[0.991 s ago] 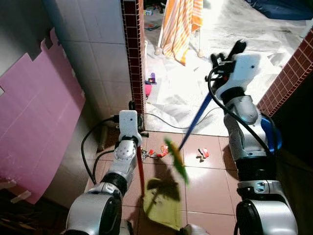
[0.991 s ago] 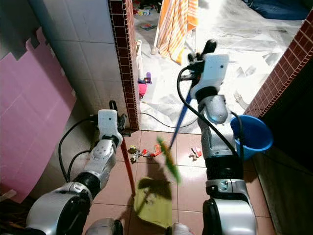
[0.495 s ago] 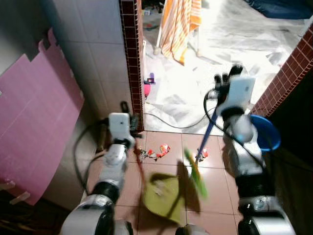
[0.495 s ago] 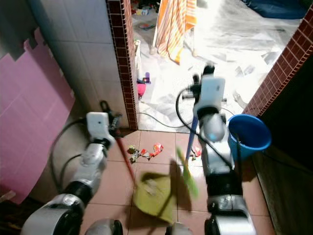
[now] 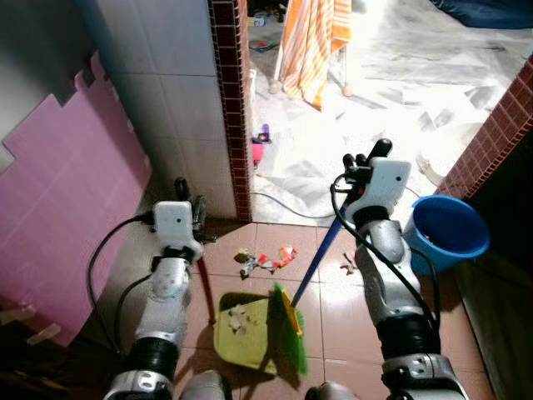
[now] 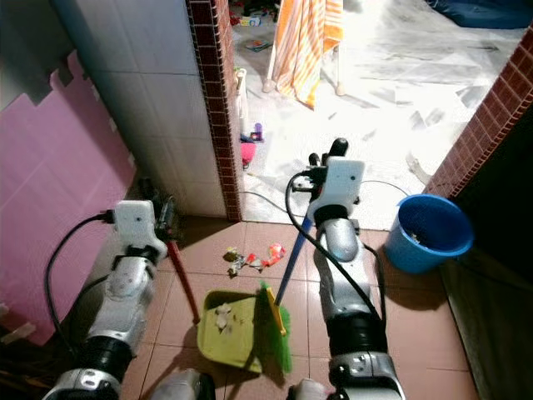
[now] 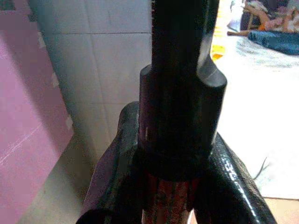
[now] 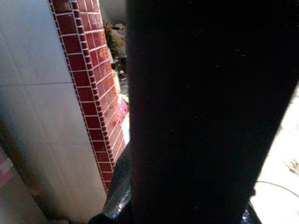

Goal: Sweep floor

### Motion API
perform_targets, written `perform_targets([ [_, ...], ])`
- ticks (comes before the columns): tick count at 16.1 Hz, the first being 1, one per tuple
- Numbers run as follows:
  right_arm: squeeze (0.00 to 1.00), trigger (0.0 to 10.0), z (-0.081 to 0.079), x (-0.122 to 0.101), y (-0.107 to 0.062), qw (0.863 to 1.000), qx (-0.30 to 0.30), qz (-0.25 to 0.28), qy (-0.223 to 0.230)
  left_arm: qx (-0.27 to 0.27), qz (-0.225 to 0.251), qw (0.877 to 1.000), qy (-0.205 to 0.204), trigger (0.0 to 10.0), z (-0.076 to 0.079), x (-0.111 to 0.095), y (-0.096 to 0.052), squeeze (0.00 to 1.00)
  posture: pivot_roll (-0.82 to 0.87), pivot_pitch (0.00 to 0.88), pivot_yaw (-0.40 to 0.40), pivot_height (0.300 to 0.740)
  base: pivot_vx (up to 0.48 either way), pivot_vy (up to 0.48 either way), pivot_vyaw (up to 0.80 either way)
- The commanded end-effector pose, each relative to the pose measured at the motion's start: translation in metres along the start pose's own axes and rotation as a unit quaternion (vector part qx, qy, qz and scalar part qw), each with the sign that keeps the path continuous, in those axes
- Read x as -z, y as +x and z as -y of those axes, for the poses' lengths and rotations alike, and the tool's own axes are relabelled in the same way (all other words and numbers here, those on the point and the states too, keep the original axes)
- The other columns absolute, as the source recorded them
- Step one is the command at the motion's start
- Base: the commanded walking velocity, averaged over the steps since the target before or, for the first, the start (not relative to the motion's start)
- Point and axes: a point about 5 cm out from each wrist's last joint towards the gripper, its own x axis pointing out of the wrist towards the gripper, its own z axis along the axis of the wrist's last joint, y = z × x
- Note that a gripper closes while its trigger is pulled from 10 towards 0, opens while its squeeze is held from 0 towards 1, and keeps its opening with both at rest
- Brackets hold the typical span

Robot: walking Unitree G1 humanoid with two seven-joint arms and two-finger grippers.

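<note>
Beside the dustpan [image 5: 241,332], broom [image 5: 291,327] bristles; wrist views hide both.

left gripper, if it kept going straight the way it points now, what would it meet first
Probably the white tiled wall. The left gripper, shut on the dustpan handle, points along its fingers toward that wall beside the brick pillar. Depth is hard to judge, so the pillar edge is possible instead.
</note>
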Motion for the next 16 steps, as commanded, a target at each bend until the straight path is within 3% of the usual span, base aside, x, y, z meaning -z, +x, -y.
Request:
perform_targets([
  [1, 0.0, 10.0, 0.0, -0.004, 0.003, 1.0, 0.0, 0.013, -0.001, 0.005, 0.03, 1.0, 0.0, 10.0, 0.003, -0.016, 0.006, 0.0, -0.03, 0.0, 0.066, 0.74, 0.0, 0.0, -0.8],
  [7, 0.0, 10.0, -0.004, -0.008, 0.008, 1.0, -0.014, 0.02, 0.001, 0.036, 0.039, 0.999, -0.003, 10.0, 0.018, -0.029, 0.012, 0.0, -0.03, 0.0, 0.061, 0.74, 0.0, 0.0, -0.78],
  [10, 0.0, 10.0, -0.012, -0.011, 0.008, 0.998, -0.042, 0.031, -0.017, 0.036, 0.037, 0.999, -0.007, 10.0, 0.02, -0.031, 0.012, 0.0, -0.04, 0.0, 0.056, 0.74, 0.0, 0.0, 0.0],
  [16, 0.0, 10.0, -0.004, -0.01, 0.009, 0.999, -0.032, 0.029, -0.025, 0.056, 0.03, 0.998, -0.015, 10.0, 0.034, -0.03, 0.01, 0.0, -0.05, 0.0, 0.06, 0.74, 0.0, -0.259, 0.0],
])
